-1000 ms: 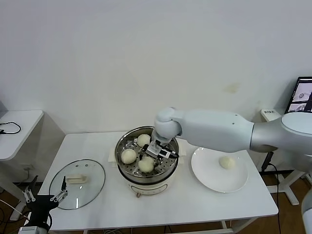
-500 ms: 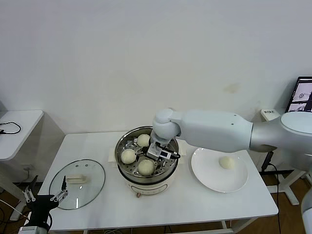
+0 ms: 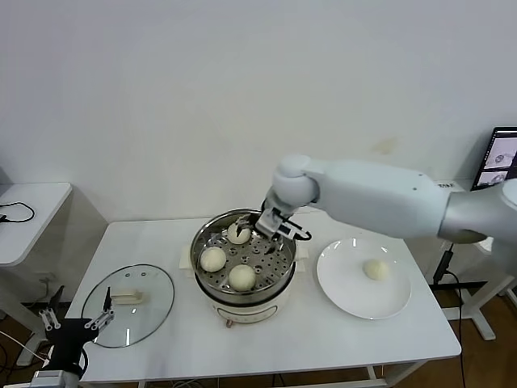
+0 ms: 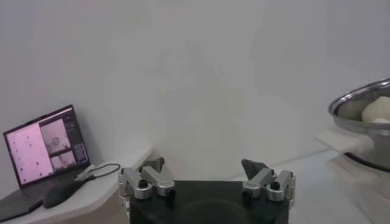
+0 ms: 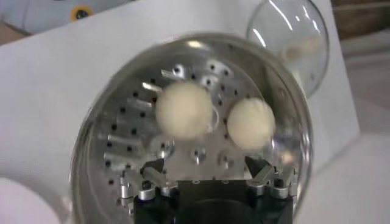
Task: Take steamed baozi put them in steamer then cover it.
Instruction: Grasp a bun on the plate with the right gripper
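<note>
— right gripper of mine hangs over the far right part of the steamer, fingers spread apart with nothing between them.

— what's under it?

— from my right wrist i look straight down past the two open fingertips onto the perforated steel tray, where two buns show side by side. from my head i count three steamed baozi inside the pot: one at the far side just beside my gripper, one at the left, one at the near side. they sit apart from each other on the tray.

— and the fourth?

— the fourth baozi lies alone on the white plate, to the right of the steamer on the white table.

— the cover?

— the glass lid lies flat on the table at the near left, well apart from the pot, its cream handle facing up. the steamer is uncovered.

— your other arm?

— my left gripper is parked high at the near left edge of the table, just beside the lid's rim. its fingers stand wide apart and hold nothing. beyond them, from that wrist, i see the steamer's steel rim and a laptop on a side table.
</note>
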Available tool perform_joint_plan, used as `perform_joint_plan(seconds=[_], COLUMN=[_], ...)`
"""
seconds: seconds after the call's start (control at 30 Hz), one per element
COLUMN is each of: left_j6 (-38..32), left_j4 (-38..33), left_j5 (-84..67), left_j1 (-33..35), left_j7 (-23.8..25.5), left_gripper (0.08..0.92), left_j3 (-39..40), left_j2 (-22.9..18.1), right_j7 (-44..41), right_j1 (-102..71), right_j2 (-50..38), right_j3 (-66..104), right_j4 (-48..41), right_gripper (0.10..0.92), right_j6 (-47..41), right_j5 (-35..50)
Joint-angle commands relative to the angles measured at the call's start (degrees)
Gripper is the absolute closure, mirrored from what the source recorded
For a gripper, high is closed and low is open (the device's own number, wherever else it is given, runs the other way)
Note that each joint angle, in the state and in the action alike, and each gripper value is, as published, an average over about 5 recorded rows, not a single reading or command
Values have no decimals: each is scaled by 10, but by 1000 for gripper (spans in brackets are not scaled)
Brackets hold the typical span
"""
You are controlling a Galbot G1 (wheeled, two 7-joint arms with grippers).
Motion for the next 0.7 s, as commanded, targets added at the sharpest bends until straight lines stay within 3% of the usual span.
perform_joint_plan(seconds=[0.03, 0.37, 0.7], left_j6=[1, 4, 9], left_j4=[3, 9, -3], left_j5=[0, -2, 4], left_j1=[-3, -13, -10], left_j7=[1, 3, 4], left_gripper=[177, 177, 177], left_j3=[2, 13, 20], left_j2=[7, 19, 17], right_j7=[-16, -24, -44], right_j1=[8, -62, -207], right_j2=[-131, -304, -354], right_j3=[46, 74, 181], right_j4=[25, 51, 7], right_gripper=[202, 203, 203], right_j6=[-164, -218, -189], right_j5=[30, 34, -66])
